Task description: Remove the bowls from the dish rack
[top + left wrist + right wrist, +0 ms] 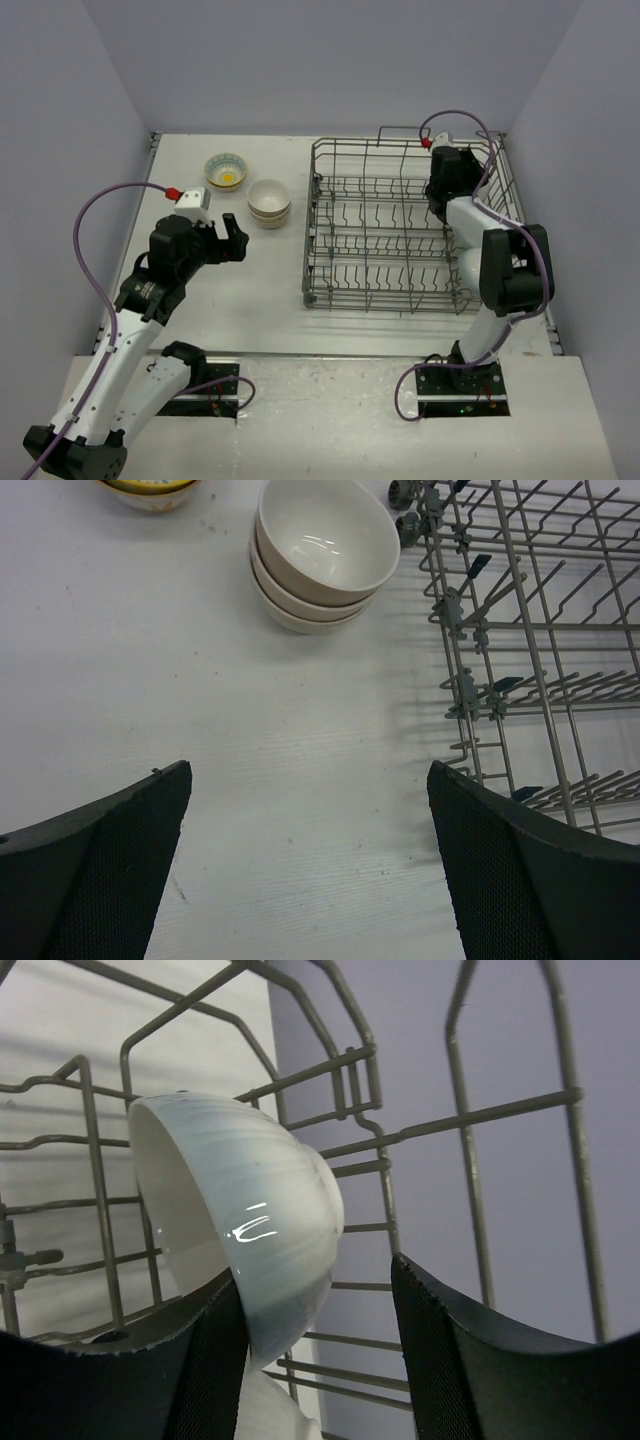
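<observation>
White worktop [250, 290]: dish rack [312, 222] at 3 o'clock; beige bowl stack [269, 201] and patterned bowl [226, 170] side by side around 10–11 o'clock.

The top camera looks down from behind the arms; wrist cameras peer closely out between their jaws; all share the dish rack [385, 225].

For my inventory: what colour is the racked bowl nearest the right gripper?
The round ceramic bowl is plain white; right wrist view shows best.
</observation>
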`<action>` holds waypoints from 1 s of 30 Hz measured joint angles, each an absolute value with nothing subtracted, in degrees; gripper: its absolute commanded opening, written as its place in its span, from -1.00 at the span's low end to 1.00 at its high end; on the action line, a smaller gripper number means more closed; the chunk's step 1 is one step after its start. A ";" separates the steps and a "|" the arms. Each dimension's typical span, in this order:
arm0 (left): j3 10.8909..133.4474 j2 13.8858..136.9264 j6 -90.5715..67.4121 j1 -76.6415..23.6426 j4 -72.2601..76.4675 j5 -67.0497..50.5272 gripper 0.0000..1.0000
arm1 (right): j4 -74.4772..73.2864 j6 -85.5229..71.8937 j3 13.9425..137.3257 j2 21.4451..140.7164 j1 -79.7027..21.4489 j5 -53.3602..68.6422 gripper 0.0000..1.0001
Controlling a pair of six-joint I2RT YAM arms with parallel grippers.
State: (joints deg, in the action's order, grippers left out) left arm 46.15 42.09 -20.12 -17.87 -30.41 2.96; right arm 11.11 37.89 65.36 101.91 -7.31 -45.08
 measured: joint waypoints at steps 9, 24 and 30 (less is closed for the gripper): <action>46.15 42.09 -19.90 -18.15 -30.39 2.74 1.00 | 12.27 38.02 65.39 100.92 -6.39 -45.54 -0.18; 46.13 41.69 -19.90 -18.55 -30.02 2.70 1.00 | 11.22 33.63 65.56 103.00 -5.02 -44.91 -0.63; 46.13 41.69 -19.90 -18.59 -30.00 2.70 1.00 | 12.05 30.15 66.63 103.00 -4.38 -45.10 -0.82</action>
